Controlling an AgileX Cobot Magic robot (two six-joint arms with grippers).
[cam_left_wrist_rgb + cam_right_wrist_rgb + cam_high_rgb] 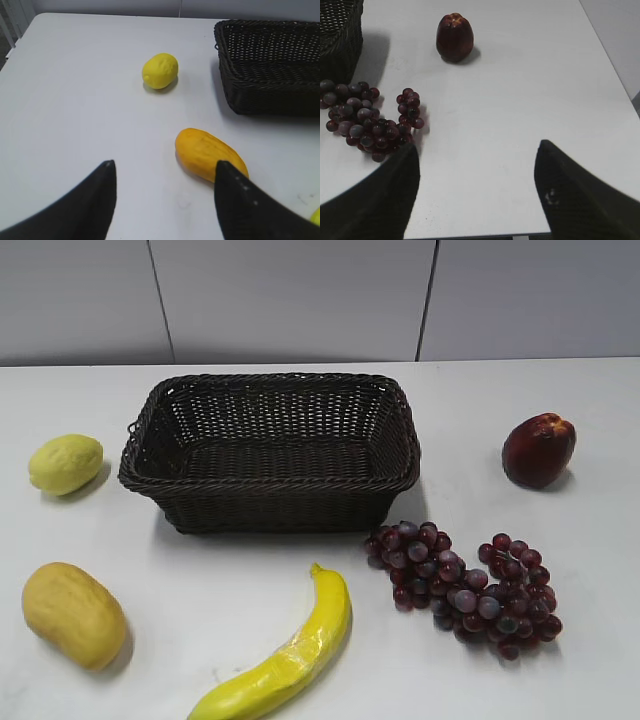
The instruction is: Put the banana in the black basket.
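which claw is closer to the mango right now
Left. The left claw hangs open just short of the mango, whose end sits by its right finger. The right claw is open over bare table beside the grapes; no mango shows in its view.

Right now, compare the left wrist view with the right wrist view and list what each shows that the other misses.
Only the left wrist view shows the lemon, the mango and a sliver of the banana at its right edge. Only the right wrist view shows the grapes and the dark red apple. Both share the black basket, the white table and a pair of open jaws holding nothing.
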